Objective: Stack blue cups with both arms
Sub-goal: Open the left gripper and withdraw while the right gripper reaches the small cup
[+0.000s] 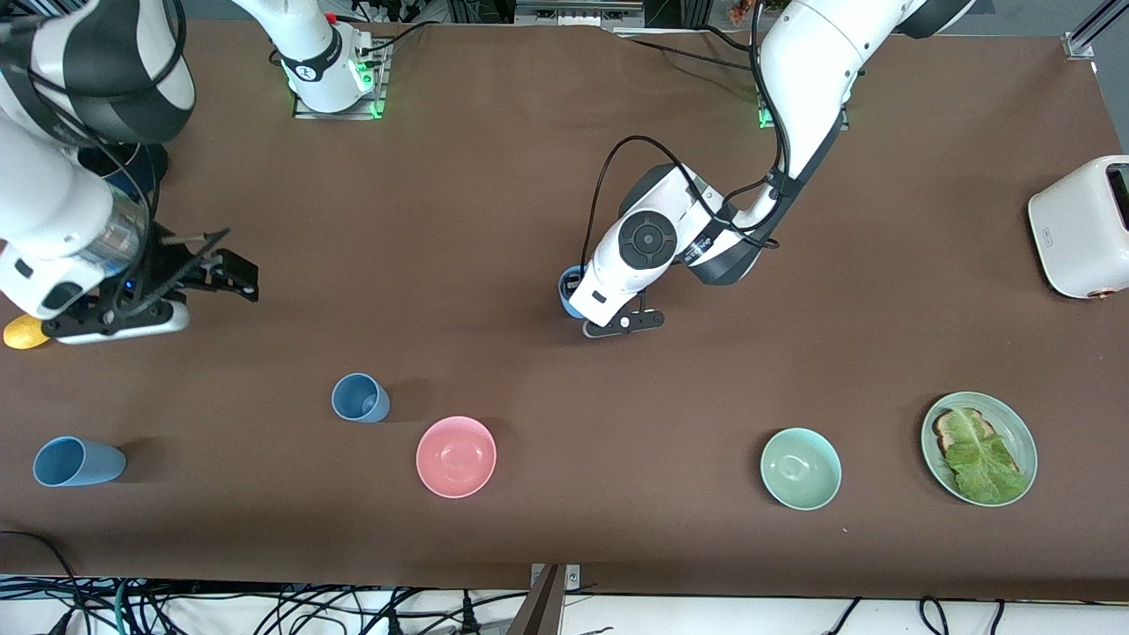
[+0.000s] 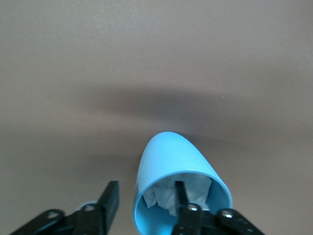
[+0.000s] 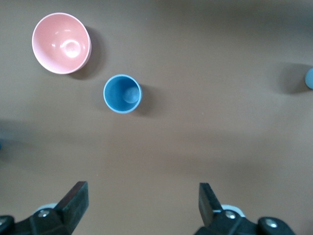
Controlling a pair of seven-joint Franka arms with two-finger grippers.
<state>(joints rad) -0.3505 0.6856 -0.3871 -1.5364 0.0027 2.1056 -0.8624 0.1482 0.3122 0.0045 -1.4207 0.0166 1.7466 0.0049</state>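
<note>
Three light-blue cups show. One cup (image 1: 360, 398) stands upright, and also shows in the right wrist view (image 3: 122, 93). A second cup (image 1: 78, 461) lies on its side near the right arm's end, nearer to the front camera. The third cup (image 1: 565, 284) is at mid-table under the left hand; in the left wrist view (image 2: 171, 161) it has crumpled white paper inside. My left gripper (image 1: 575, 298) (image 2: 146, 187) is open and straddles this cup's wall, one finger inside and one outside with a gap. My right gripper (image 1: 225, 260) (image 3: 142, 188) is open and empty above bare table.
A pink bowl (image 1: 456, 456) (image 3: 61, 43) sits beside the upright cup. A pale green bowl (image 1: 801, 468) and a green plate (image 1: 1023, 432) with toast and lettuce are toward the left arm's end. A white toaster (image 1: 1080, 225) stands at that end. A yellow object (image 1: 25, 332) lies under the right arm.
</note>
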